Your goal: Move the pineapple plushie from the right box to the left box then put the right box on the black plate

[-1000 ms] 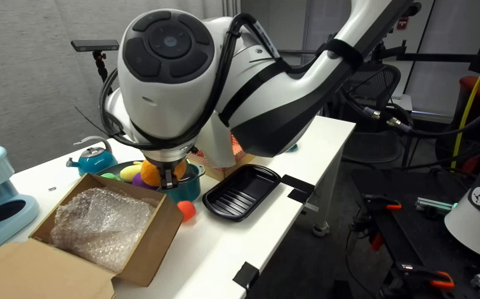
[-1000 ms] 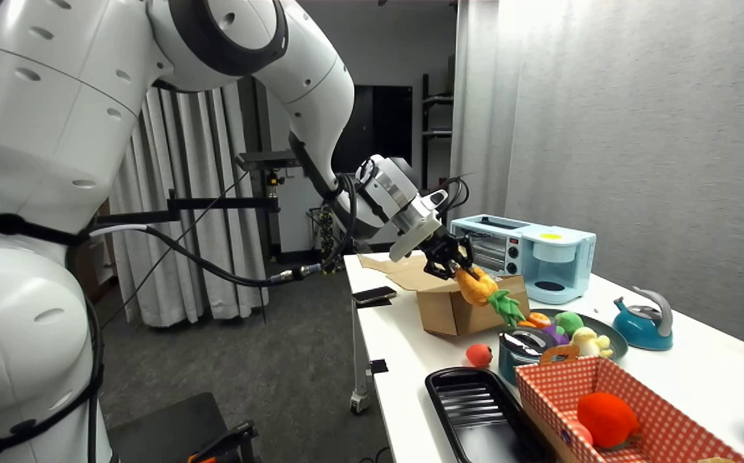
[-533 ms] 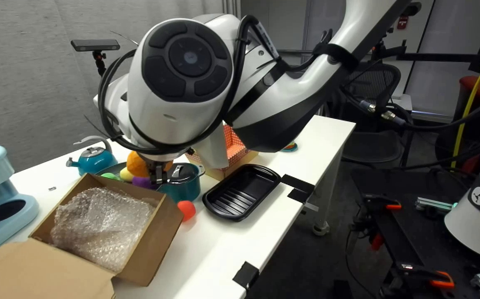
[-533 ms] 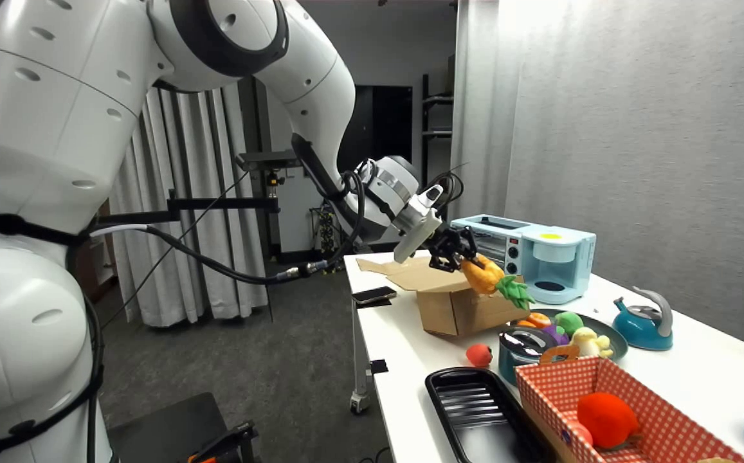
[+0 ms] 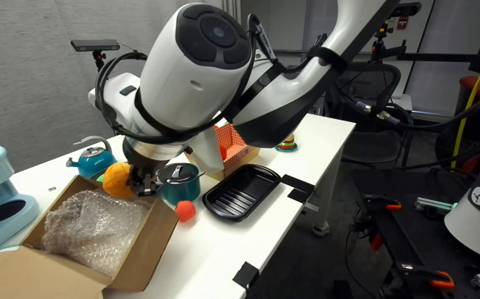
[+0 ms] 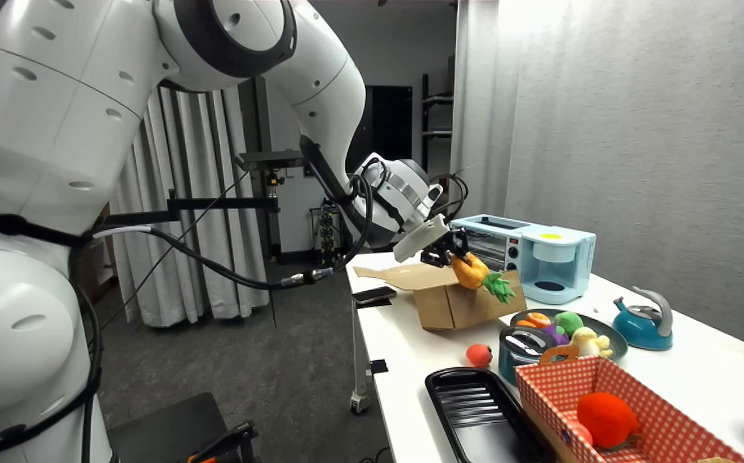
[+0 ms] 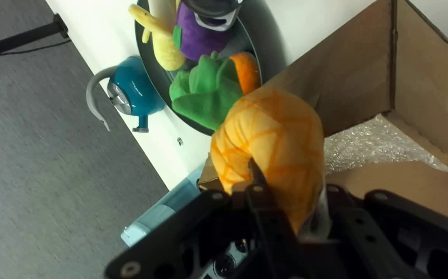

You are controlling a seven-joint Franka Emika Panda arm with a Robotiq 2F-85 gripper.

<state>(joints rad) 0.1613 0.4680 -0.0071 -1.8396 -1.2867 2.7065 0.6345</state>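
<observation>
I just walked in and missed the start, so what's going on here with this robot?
The robot's gripper holds the pineapple at the edge of the cardboard box, apparently to drop it in; it hasn't let go yet. I can't tell whether pineapple and box touch. The checked box, a red toy inside, stands beside the tray, not on it.

The tabletop (image 5: 215,257) is bright, the floor (image 6: 269,373) dim, the wrist view's fingers (image 7: 261,199) blurred.
</observation>
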